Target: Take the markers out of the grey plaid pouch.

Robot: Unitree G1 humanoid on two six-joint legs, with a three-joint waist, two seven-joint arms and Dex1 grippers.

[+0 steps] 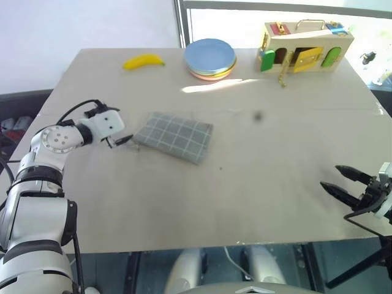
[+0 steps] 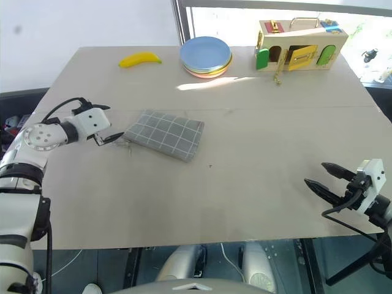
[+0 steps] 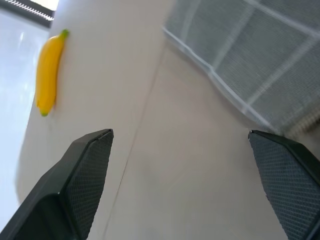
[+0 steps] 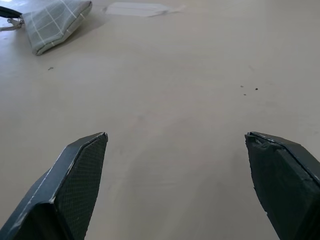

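Grey plaid pouch (image 1: 174,136) closed | head views: plates (image 1: 210,58) (left wrist: banana (image 3: 48,70))

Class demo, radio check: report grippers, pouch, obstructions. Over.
Left gripper open beside grey plaid pouch. Right gripper open, apart. Pouch flat, markers unseen. Nothing blocking.

Beige desk (image 1: 245,184) with a sunlit patch (image 1: 211,86) near its far edge, pale wall (image 1: 73,24) behind on the left, bright window (image 1: 245,24) with dark frame post (image 1: 182,24) on the right
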